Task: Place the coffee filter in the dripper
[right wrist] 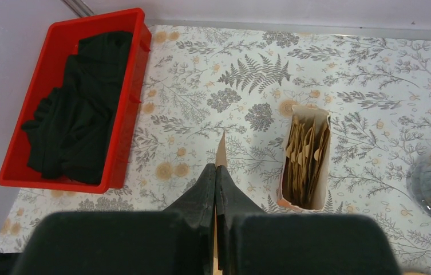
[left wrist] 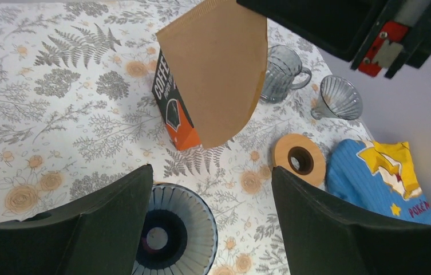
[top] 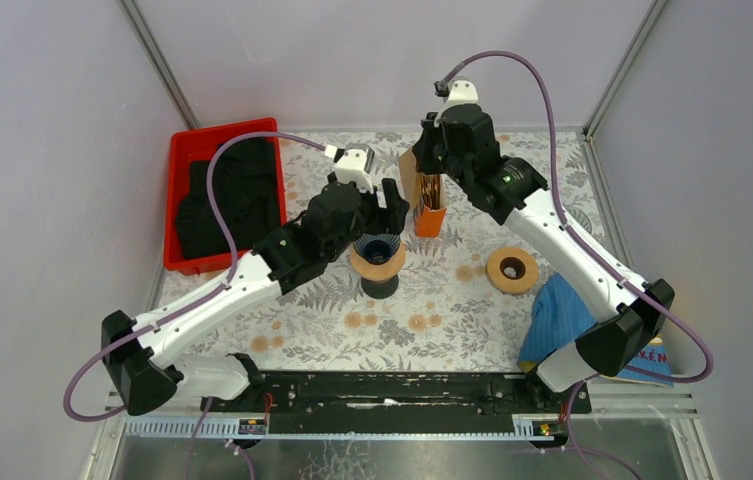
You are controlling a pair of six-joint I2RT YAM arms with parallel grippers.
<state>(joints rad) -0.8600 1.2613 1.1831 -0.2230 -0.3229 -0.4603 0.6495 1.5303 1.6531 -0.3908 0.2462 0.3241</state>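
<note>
My right gripper [right wrist: 216, 169] is shut on a brown paper coffee filter [right wrist: 221, 150], seen edge-on between its fingers. In the left wrist view the filter [left wrist: 218, 69] hangs in the air in front of the orange filter box [left wrist: 173, 112]. The ribbed dark blue dripper [top: 380, 250] sits on a wooden collar and black stand at mid-table. It also shows under my left gripper [left wrist: 210, 175], which is open and empty, with the dripper [left wrist: 178, 229] by its left finger. In the top view the right gripper [top: 428, 160] is above the box [top: 430, 208], behind and right of the dripper.
A red bin [top: 184, 150] with black cloth stands at the back left. A wooden ring [top: 512, 269] and a blue cloth [top: 557, 315] lie at the right. A glass mug [left wrist: 281, 71] and a glass dripper [left wrist: 339, 97] stand at the far right.
</note>
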